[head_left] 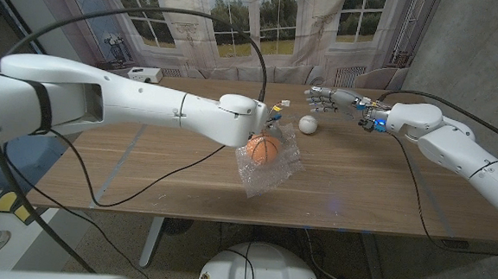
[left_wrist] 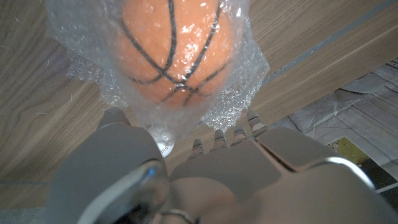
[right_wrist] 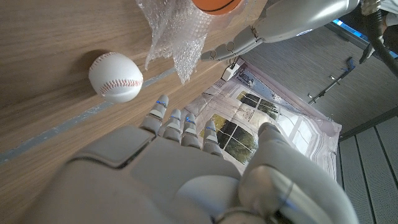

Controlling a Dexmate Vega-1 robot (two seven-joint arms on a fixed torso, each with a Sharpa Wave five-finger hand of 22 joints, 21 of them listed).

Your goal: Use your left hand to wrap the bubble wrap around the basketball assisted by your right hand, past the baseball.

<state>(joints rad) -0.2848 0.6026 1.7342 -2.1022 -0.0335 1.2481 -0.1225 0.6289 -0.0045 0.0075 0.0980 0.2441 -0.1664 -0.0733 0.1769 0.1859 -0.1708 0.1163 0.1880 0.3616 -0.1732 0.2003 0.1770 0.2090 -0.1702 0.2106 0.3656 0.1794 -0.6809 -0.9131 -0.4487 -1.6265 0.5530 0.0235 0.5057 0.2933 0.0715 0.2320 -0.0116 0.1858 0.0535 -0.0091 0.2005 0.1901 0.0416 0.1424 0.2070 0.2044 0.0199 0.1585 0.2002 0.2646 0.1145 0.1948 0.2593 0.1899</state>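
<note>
Left robot hand (left_wrist: 205,168) hides wrapped (partly) basketball's (left_wrist: 174,43) top edge.

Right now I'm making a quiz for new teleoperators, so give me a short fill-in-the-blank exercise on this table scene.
1. The basketball sits partly inside the ____ wrap.
2. The white ball lying bare on the table is a ____.
3. The hand at the wrapped ball is the robot's ____ hand.
4. The right hand holds ____.

Missing words: bubble; baseball; left; nothing
</note>
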